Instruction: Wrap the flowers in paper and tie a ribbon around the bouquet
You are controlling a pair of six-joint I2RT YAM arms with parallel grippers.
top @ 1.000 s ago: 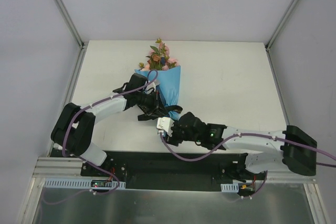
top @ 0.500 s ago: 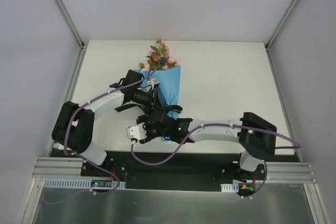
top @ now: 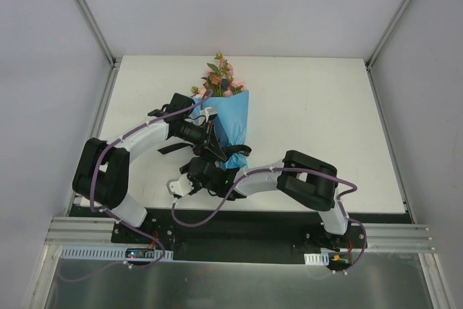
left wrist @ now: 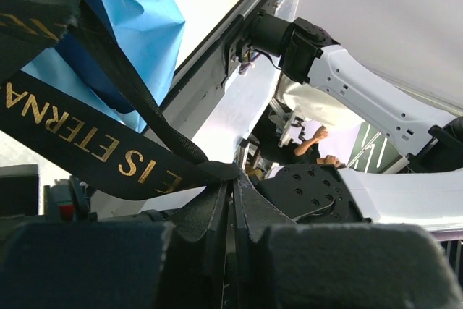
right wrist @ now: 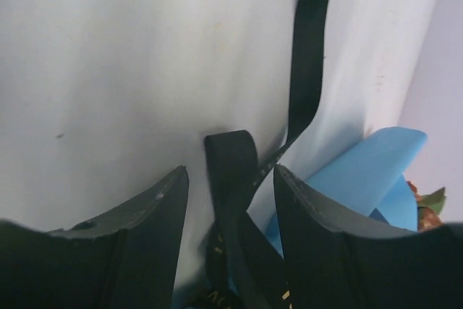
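One bouquet (top: 230, 117), one ribbon (left wrist: 108, 157), left pincer (left wrist: 233, 189) clamped on ribbon, right pincer (right wrist: 230, 171) agape around its loop

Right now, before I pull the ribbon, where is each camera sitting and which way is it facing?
Top external: fixed above and behind the robot, looking down on the table, the bouquet, the left arm and the right arm.
Left wrist: on the left gripper, looking low past its shut fingers pinching the ribbon, toward the right arm.
Right wrist: on the right gripper, looking down at the table; its open fingers straddle a ribbon loop.
Shared: both wrist views show the ribbon and the blue paper.
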